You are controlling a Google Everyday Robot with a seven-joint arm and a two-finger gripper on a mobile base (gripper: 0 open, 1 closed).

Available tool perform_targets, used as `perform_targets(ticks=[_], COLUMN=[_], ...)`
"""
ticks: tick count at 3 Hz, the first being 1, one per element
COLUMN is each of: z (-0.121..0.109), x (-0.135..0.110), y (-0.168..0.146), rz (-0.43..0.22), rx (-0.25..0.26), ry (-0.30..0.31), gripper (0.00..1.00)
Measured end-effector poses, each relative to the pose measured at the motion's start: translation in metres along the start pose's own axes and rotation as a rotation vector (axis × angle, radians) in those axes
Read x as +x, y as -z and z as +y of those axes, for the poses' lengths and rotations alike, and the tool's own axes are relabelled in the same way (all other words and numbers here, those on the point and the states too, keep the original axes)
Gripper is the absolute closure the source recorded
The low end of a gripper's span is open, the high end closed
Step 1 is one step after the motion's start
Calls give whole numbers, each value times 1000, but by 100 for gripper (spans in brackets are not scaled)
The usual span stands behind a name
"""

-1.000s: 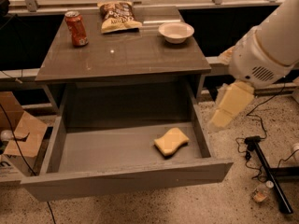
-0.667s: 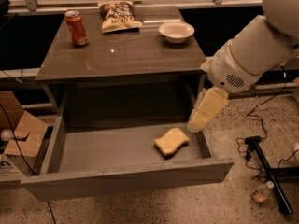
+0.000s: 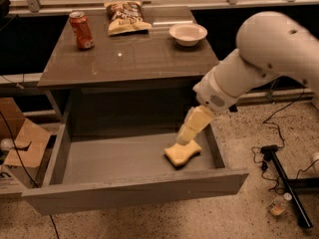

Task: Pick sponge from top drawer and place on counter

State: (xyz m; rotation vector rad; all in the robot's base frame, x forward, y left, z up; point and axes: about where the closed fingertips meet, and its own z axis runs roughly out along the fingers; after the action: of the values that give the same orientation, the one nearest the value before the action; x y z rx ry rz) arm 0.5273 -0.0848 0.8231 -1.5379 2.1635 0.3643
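Sponge (image 3: pixel 183 153): pale yellow, in grey top drawer (image 3: pixel 134 189). Gripper (image 3: pixel 183 138): cream-yellow, just at the sponge's 12 o'clock, on white arm (image 3: pixel 249 68). Counter (image 3: pixel 129 59): glossy grey-brown. On it: red soda can (image 3: pixel 81 30) at 10 o'clock, yellow-brown chip bag (image 3: pixel 124 17) at 12, white bowl (image 3: pixel 188 33) at 2. Floor (image 3: pixel 234 218): speckled beige.

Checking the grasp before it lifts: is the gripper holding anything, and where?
Cannot tell: the gripper is at the rear edge of the sponge in the top drawer.
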Motion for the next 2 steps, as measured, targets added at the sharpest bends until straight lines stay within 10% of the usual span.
perform_targets(ticks=[2], z=[-14], x=[2], y=[-26], rz=[-39], rx=[-54], ry=[-27], gripper=[0])
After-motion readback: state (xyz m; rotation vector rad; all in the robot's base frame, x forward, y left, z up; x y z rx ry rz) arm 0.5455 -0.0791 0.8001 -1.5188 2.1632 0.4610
